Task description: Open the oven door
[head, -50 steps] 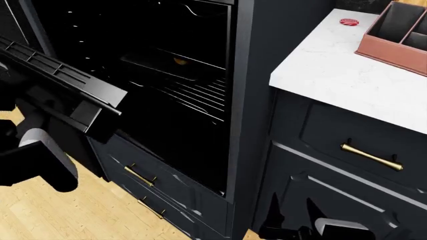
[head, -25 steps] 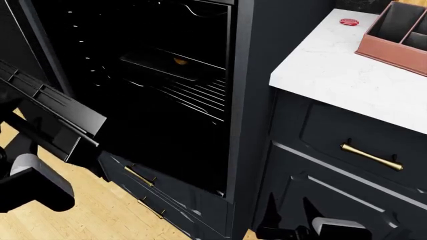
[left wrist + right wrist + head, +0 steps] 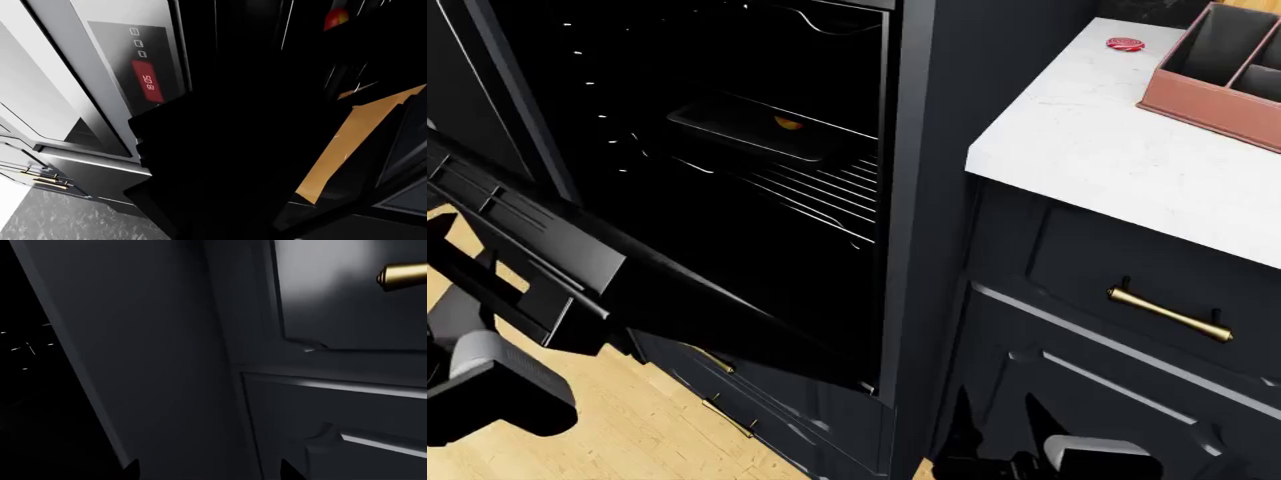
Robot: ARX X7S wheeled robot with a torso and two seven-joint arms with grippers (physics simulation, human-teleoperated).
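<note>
While the left wrist view is mostly filled by the black underside of the oven door below a red-lit control panel, it does not show whether the left hand grips anything. Seen from the head, the door hangs well down and outward at lower left, leaving the oven cavity open beside the white table. Only two fingertips of the parted, empty right hand show near a navy cabinet edge.

Navy cabinets, wood floor
</note>
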